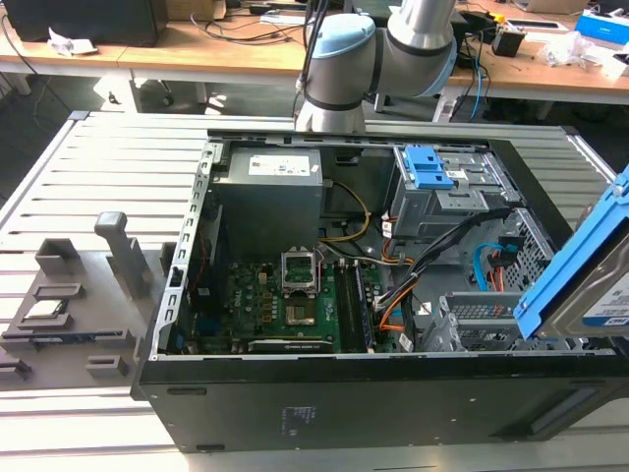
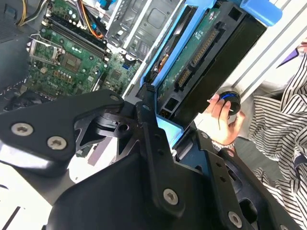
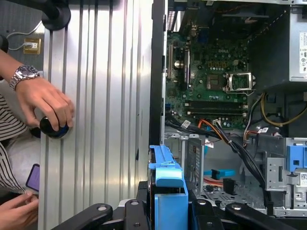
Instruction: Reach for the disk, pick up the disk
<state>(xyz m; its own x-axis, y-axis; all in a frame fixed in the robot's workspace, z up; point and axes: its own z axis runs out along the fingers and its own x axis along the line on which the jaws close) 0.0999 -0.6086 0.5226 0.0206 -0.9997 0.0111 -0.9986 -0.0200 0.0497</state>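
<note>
**Disk held in the gripper above the open computer case**

In the exterior view, the disk [image 1: 590, 285] is at the exterior view's right edge, tilted and raised above the open computer case [image 1: 344, 393]. Its blue frame runs along the upper side and the silver body with the label is below. The robot arm [image 1: 393, 49] stands behind the case. A grey holder [image 1: 79, 305] with a small chip lies on the slatted table [image 1: 98, 167] at the exterior view's left.

In the second wrist view, the gripper [image 2: 165, 127] is closed on the disk [image 2: 201, 62]; the black fingers [image 2: 148, 143] press the blue frame at one end, and the green circuit board of the disk faces the camera. A person's hand [image 2: 221, 120] holds a small round black object beside the table edge.

In the first wrist view, the blue frame of the disk [image 3: 168, 191] stands between the gripper fingers [image 3: 144, 196], over the case wall. The motherboard [image 3: 211, 86] is visible inside the case. The hand [image 3: 45, 103] holds the round black object at the table edge.
</note>
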